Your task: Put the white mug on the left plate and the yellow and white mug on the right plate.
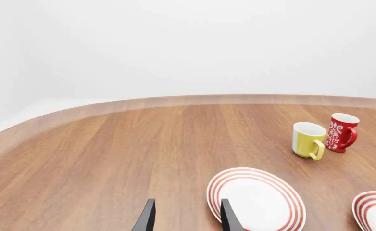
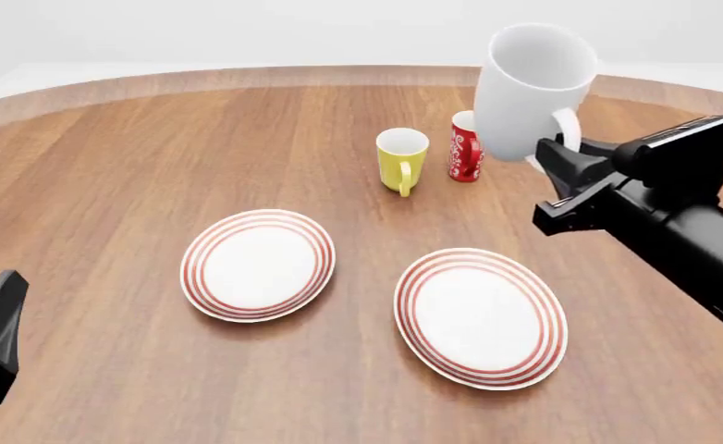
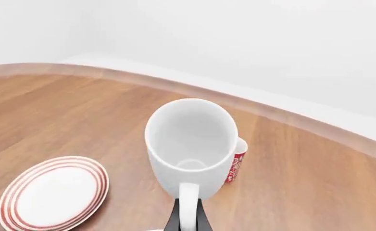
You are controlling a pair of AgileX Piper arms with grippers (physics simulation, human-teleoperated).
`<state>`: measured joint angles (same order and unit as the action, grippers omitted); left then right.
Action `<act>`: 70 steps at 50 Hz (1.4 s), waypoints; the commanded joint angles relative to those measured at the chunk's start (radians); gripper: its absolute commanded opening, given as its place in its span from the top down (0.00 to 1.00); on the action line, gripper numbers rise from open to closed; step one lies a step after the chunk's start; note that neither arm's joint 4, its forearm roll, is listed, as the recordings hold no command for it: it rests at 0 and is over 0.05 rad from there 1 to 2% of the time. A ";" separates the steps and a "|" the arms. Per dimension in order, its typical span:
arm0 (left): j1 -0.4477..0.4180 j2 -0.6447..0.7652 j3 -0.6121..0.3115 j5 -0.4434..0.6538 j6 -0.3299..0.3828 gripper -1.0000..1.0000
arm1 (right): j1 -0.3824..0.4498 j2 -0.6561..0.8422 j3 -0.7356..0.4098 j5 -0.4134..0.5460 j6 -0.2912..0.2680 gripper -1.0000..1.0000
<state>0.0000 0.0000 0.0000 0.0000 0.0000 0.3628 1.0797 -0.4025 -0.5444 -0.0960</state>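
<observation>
right jaws point(image 2: 557, 157) gripping white mug point(image 2: 528, 88) handle, aloft

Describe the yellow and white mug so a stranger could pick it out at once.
On the wooden table, look beyond the two red-ringed plates. Two small cups stand side by side there. It is the left one: yellow outside, white inside, unlike the patterned red cup.
</observation>
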 commanded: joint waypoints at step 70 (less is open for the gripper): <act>0.000 0.000 0.000 0.000 0.000 0.00 | 0.277 0.327 -0.233 -0.040 0.004 1.00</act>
<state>0.0000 0.0000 0.0000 0.0000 0.0000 0.6162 1.3697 -0.6065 -0.5781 -0.0992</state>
